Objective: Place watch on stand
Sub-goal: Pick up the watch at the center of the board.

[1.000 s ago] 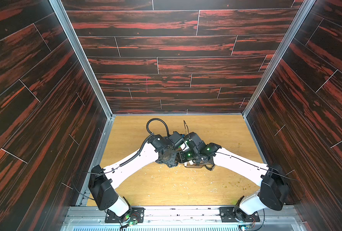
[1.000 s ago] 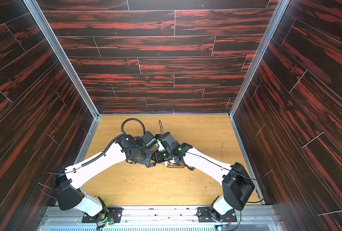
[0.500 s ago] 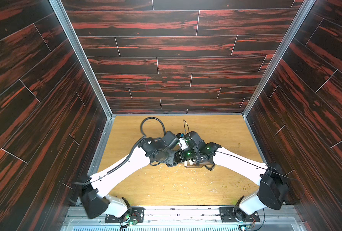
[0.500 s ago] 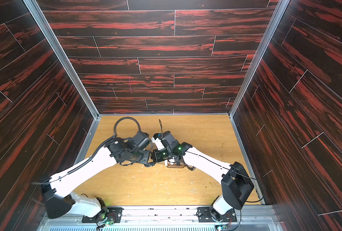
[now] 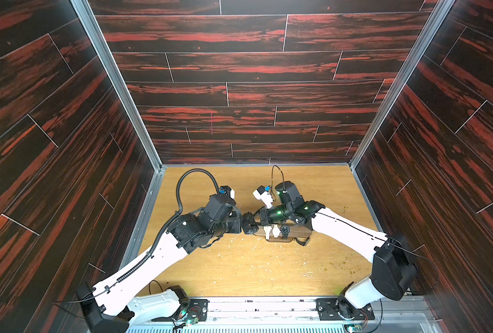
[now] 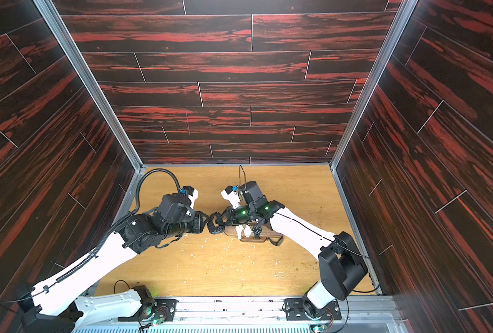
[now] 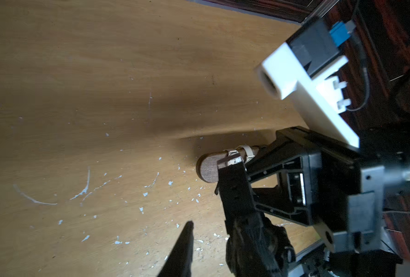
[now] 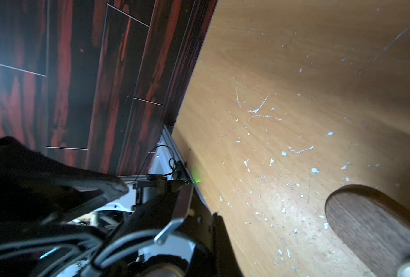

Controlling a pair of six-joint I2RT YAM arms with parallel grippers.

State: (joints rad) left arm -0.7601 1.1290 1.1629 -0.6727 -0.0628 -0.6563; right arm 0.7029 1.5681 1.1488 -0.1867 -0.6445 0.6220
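While left pincer [image 5: 240,223] sits close, jaws unreadable, black watch [image 5: 249,228] hangs by strap in closed right pincer [image 5: 253,222], just off stand [image 5: 300,231], not on it. Risk: strap snags rounded end, shoves stand across worktop [image 5: 254,274].

Both top views are sharp and evenly bright from overhead, with the walls straight to the edges. Only faint shadows fall on the table [image 5: 239,271] under the left gripper [image 5: 240,224]. In the left wrist view a broad dim shadow stretches ahead of that gripper. The white camera housing [image 7: 295,79] and black watch [image 7: 247,230] are blurred. The right wrist view is dark and smeared close by.
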